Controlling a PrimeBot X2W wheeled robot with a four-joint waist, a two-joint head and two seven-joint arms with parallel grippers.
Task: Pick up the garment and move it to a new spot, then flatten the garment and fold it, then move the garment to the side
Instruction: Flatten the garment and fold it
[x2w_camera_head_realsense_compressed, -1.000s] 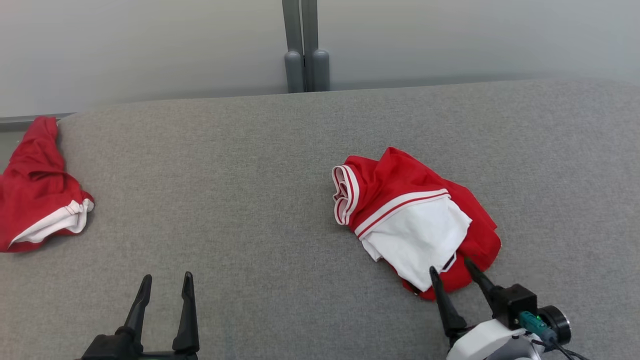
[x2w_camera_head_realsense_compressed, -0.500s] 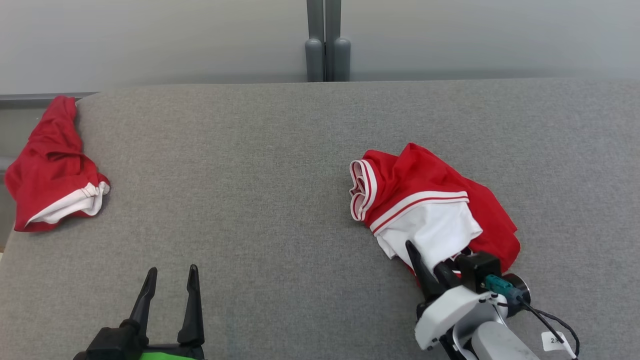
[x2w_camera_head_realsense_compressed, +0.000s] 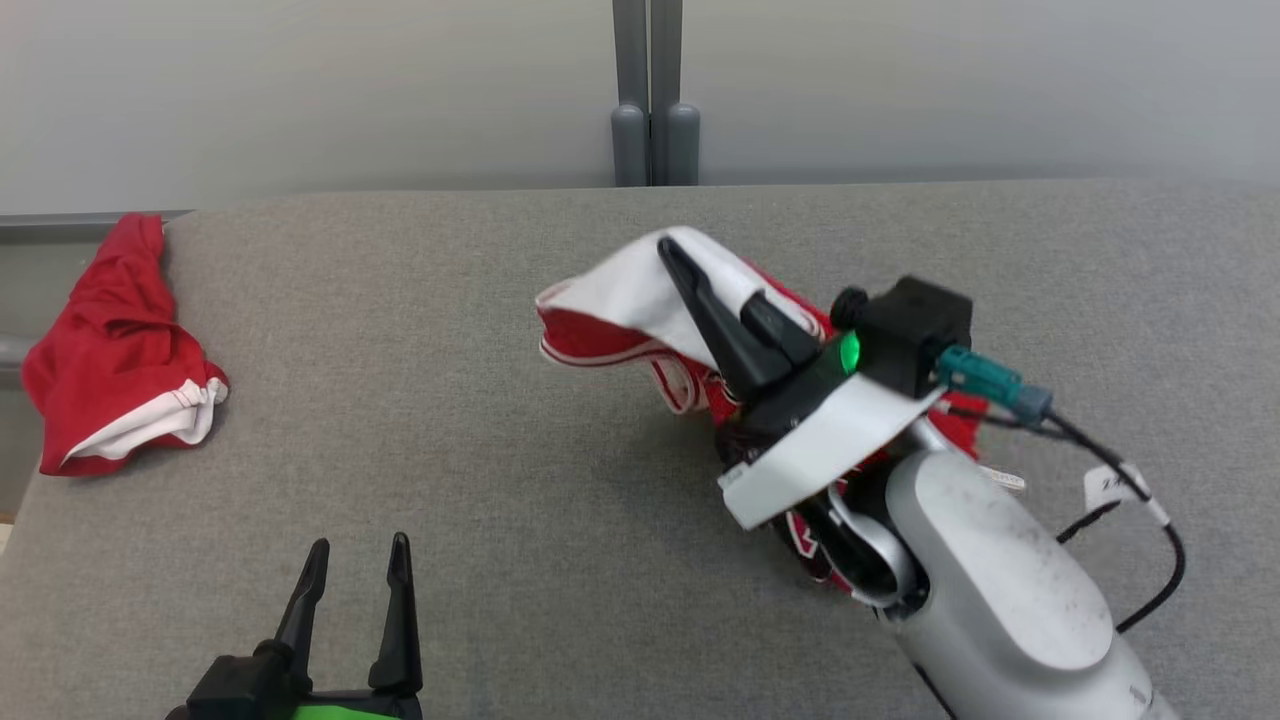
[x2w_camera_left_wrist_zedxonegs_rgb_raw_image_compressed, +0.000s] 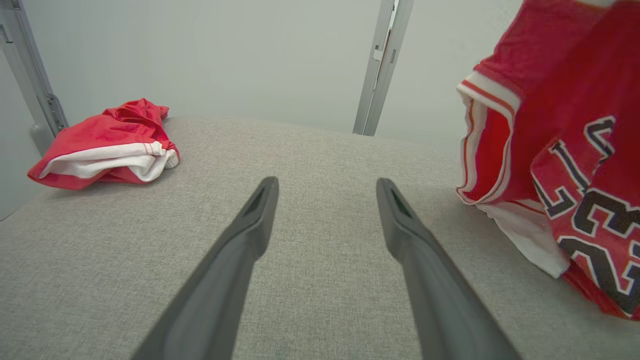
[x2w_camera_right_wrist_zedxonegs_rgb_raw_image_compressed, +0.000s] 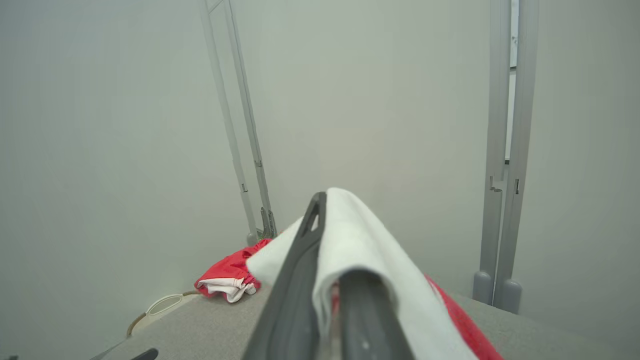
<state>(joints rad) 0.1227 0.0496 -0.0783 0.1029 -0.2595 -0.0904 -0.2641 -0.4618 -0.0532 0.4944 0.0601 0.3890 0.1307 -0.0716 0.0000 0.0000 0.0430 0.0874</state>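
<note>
The right gripper (x2w_camera_head_realsense_compressed: 706, 272) is clamping its two dark fingers on a white fold of the garment (x2w_camera_head_realsense_compressed: 600, 310), which is draping over the fingertips, with red cloth hanging beneath the gripper's body and wrist. A green light (x2w_camera_head_realsense_compressed: 850, 352) is glowing just behind the fingers. Well to that gripper's left and nearer the robot, the left gripper (x2w_camera_head_realsense_compressed: 359, 542) is hovering over the grey worktop (x2w_camera_head_realsense_compressed: 450, 420), fingers parted and holding nothing. Far left of both grippers, a second red garment (x2w_camera_head_realsense_compressed: 110, 350) is lying crumpled at the worktop's edge. Beyond the right gripper, twin grey posts (x2w_camera_head_realsense_compressed: 650, 100) are standing against a pale wall
</note>
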